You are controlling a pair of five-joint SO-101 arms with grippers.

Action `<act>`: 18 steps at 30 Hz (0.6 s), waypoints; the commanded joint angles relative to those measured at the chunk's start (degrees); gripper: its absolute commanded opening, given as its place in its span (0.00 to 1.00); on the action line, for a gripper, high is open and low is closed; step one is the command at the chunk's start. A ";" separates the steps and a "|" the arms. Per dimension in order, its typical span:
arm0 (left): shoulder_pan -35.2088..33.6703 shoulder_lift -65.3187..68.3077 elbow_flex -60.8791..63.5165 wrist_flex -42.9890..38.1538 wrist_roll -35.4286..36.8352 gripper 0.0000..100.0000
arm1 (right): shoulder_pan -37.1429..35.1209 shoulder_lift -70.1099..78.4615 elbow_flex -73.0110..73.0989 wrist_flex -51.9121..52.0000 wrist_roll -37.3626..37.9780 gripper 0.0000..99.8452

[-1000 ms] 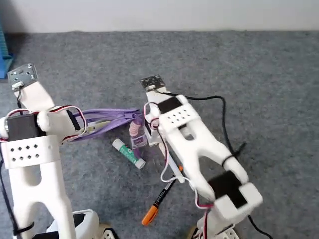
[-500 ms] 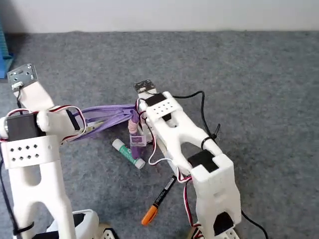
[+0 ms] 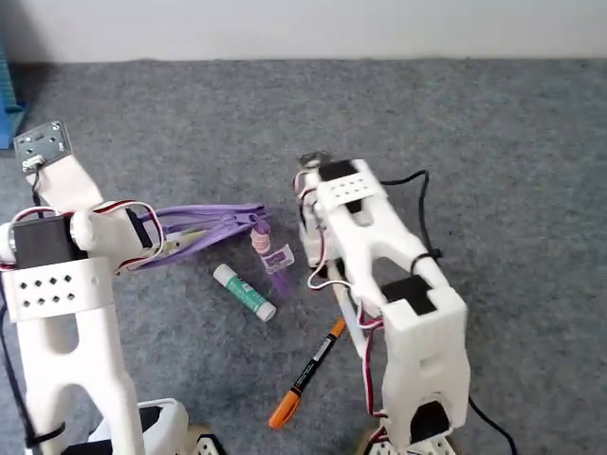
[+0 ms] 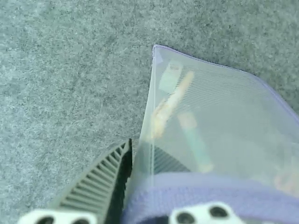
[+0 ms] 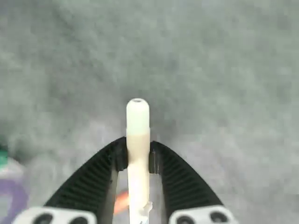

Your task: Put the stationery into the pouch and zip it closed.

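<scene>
The purple-edged clear pouch (image 3: 204, 227) is held up off the grey carpet, and my left gripper (image 3: 156, 242) is shut on its left end. In the left wrist view the pouch (image 4: 219, 121) is pinched between the ribbed fingers (image 4: 105, 175), with pale shapes showing through its clear side. My right gripper (image 5: 138, 151) is shut on a white pen-like stick (image 5: 138, 119) held over bare carpet. The right arm (image 3: 356, 209) stands just right of the pouch mouth. A small pink-capped purple tassel hangs from the pouch's right end, and a green-and-white glue stick (image 3: 244, 291) and an orange-tipped black marker (image 3: 305, 373) lie loose.
Grey carpet covers the whole table up to a white wall (image 3: 303, 28) at the back. A blue object (image 3: 8, 104) sits at the far left edge. Cables (image 3: 422, 204) hang off the right arm. Open carpet lies to the right and behind.
The right arm has swung away from the pouch mouth to the right. The pink-capped purple tassel has shifted slightly right and tilted. The left arm and pouch have stayed still.
</scene>
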 commanded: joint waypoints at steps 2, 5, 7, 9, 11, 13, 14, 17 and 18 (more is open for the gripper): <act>-1.32 2.64 0.40 1.41 0.53 0.01 | 0.40 -16.04 -1.14 8.48 0.26 0.01; -0.09 2.99 0.31 1.41 0.53 0.01 | 0.40 -25.36 -1.14 12.53 0.18 0.01; 2.02 3.08 0.31 1.41 0.53 0.01 | 0.40 -31.34 -1.14 14.64 0.35 0.01; 4.75 3.08 0.31 1.32 0.62 0.01 | 0.40 -36.88 -1.14 16.31 0.53 0.01; 6.95 3.16 0.31 1.23 0.62 0.01 | 0.31 -42.15 -1.14 17.10 0.53 0.01; 8.00 3.16 0.31 1.23 0.62 0.01 | 0.31 -47.25 -1.14 17.10 0.62 0.01; 8.18 3.16 0.31 1.23 0.62 0.01 | 0.22 -49.89 -1.14 17.10 0.62 0.01; 8.00 3.16 0.31 1.23 0.62 0.01 | -2.51 -57.01 -1.14 17.10 0.62 0.01; 8.00 3.16 0.31 1.23 0.62 0.01 | -3.56 -59.21 -1.14 17.10 0.62 0.01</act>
